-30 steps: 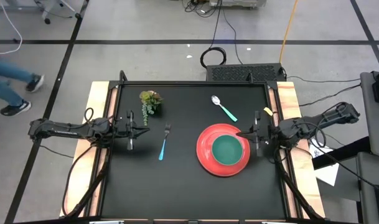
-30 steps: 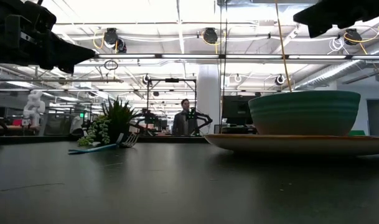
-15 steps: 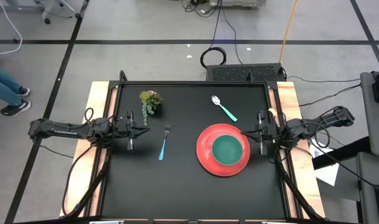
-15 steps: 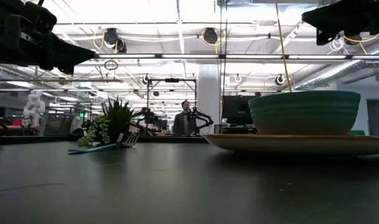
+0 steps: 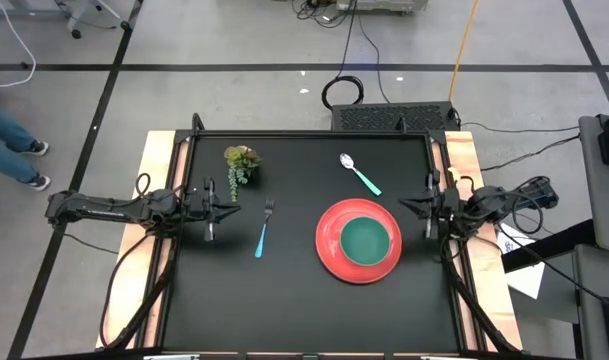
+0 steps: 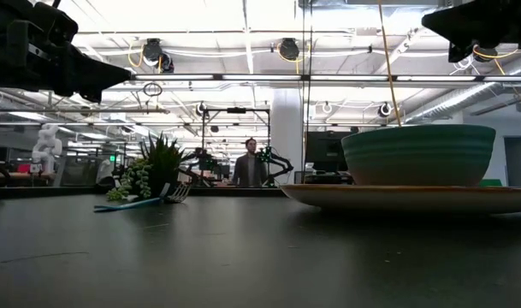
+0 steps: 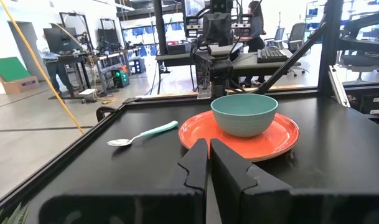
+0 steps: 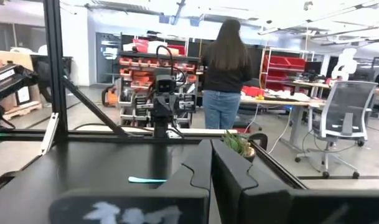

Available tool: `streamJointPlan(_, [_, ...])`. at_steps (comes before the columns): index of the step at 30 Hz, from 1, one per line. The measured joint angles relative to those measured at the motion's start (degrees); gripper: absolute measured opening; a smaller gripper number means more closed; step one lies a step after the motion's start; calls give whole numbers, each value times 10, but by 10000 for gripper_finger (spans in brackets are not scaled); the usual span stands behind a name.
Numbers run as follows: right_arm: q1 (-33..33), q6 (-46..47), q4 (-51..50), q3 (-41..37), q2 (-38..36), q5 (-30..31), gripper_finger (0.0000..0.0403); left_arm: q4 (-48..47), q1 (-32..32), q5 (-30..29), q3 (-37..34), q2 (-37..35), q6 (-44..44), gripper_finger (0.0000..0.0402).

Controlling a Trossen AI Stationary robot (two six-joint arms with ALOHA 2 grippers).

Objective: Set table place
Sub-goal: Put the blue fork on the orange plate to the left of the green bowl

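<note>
The round red plate [image 5: 359, 240] lies on the black table [image 5: 294, 300] right of centre, with the teal bowl [image 5: 365, 240] standing on it. The teal-handled spoon [image 5: 360, 174] lies flat behind the plate. The blue-handled fork [image 5: 263, 230] lies flat left of centre. My left gripper [image 5: 228, 207] is shut and empty above the table's left part. My right gripper [image 5: 403, 206] is shut and empty above the table's right edge, just right of the plate. The left wrist view shows the bowl [image 7: 244, 114], the plate [image 7: 282, 134] and the spoon [image 7: 142, 134].
A small green plant stands at the far left of the table, behind the fork. Wooden strips [image 5: 162, 180] run along both short sides. A person [image 8: 224, 74] stands in the room beyond the table. The nearest part of the table is bare.
My right gripper has drawn back from the plate's rim toward the table's right edge, fingers still shut. The plate, bowl, fork and spoon have stayed where they were.
</note>
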Motion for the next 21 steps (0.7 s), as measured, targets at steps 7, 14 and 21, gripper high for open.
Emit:
streamJointPlan(7, [0,-13,-98,-1,-2,-81,0,0,0,0,0,0,0,24])
streamJointPlan(14, [0,12,-75,-22,-15,-179,0,0,0,0,0,0,0,24])
streamJointPlan(21, [0,20,-18,-55,-45,-139,0,0,0,-14,0,0,0,24])
